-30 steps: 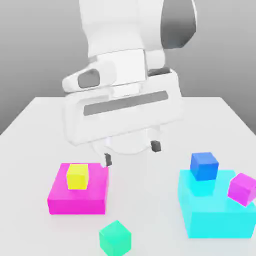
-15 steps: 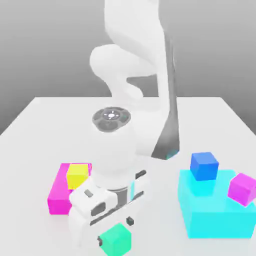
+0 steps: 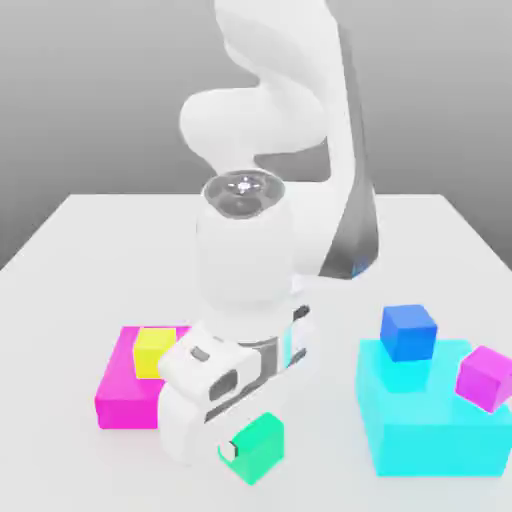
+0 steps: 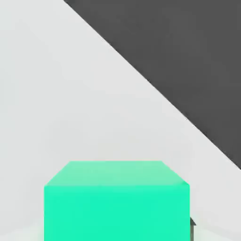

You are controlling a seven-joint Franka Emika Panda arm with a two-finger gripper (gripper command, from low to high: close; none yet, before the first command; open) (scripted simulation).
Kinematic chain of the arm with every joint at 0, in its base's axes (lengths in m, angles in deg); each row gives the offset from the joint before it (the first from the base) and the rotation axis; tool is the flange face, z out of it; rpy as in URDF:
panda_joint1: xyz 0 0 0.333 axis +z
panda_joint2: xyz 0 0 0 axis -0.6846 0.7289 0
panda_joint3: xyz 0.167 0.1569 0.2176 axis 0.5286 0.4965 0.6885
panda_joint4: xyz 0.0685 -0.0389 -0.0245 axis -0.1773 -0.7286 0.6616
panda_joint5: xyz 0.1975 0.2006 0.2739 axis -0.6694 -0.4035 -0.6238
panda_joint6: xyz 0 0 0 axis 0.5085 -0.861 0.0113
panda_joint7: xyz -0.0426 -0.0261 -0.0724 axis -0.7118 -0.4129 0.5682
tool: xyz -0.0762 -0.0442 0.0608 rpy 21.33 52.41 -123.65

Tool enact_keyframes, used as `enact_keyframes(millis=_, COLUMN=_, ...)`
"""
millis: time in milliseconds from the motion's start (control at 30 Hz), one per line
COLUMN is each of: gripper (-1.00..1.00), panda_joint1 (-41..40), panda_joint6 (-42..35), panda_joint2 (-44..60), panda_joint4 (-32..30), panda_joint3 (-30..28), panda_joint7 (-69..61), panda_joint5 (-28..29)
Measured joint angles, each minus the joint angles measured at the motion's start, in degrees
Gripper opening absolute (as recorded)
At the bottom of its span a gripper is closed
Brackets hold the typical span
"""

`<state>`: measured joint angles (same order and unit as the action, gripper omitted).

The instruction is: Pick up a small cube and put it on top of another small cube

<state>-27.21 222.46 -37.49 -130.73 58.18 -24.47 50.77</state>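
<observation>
Claw (image 3: 243, 450) clamped on the small teal-green cube (image 3: 258, 447) at the near edge of the desk (image 3: 90, 250), its fingers having drawn together from fully apart within the previous second. Over that same second the arm dropped from a raised position above the magenta block (image 3: 125, 392) to the cube just beside that block, toward the exterior view's right. The cube sat a little nearer the large cyan block (image 3: 430, 425) than it had before the arm came down, and it appeared tilted rather than flat, which suggested the lift may already have begun. The hand view showed the cube (image 4: 116, 202) filling the space directly under the wrist.

With the grip made, the pick-up stage looked complete, and what remained was to carry the cube to another small cube and set it on top. Three candidates stood within reach: the small yellow cube (image 3: 155, 352) on top of the magenta block, the small blue cube (image 3: 408, 332) on top of the cyan block, and a small purple cube (image 3: 484, 377) on top of the cyan block at its edge toward the exterior view's right. The yellow one was nearest the held cube.

The desk was plain white and matte, with bare surface stretching away behind the magenta block. Beyond it lay a featureless grey backdrop.
</observation>
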Motion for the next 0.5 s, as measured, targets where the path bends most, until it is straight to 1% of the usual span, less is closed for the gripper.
enact_keyframes(millis=67, gripper=-1.00, panda_joint1=3.1, panda_joint6=-3.4, panda_joint2=-2.6, panda_joint4=0.8, panda_joint3=2.9, panda_joint7=-2.8, panda_joint5=1.0)
enact_keyframes(millis=167, gripper=-1.00, panda_joint1=11.2, panda_joint6=-9.2, panda_joint2=-7.0, panda_joint4=2.4, panda_joint3=7.0, panda_joint7=-7.7, panda_joint5=3.0)
enact_keyframes(millis=267, gripper=-1.00, panda_joint1=18.6, panda_joint6=-13.9, panda_joint2=-10.9, panda_joint4=3.6, panda_joint3=9.3, panda_joint7=-11.9, panda_joint5=5.2)
enact_keyframes(millis=367, gripper=-1.00, panda_joint1=19.9, panda_joint6=-9.4, panda_joint2=-7.7, panda_joint4=2.5, panda_joint3=8.2, panda_joint7=-12.9, panda_joint5=5.9)
enact_keyframes(millis=400, gripper=1.00, panda_joint1=19.4, panda_joint6=-7.3, panda_joint2=-6.2, panda_joint4=1.9, panda_joint3=8.0, panda_joint7=-12.9, panda_joint5=6.0)
enact_keyframes(millis=500, gripper=1.00, panda_joint1=19.3, panda_joint6=-7.3, panda_joint2=-6.2, panda_joint4=1.9, panda_joint3=8.0, panda_joint7=-12.9, panda_joint5=6.0)
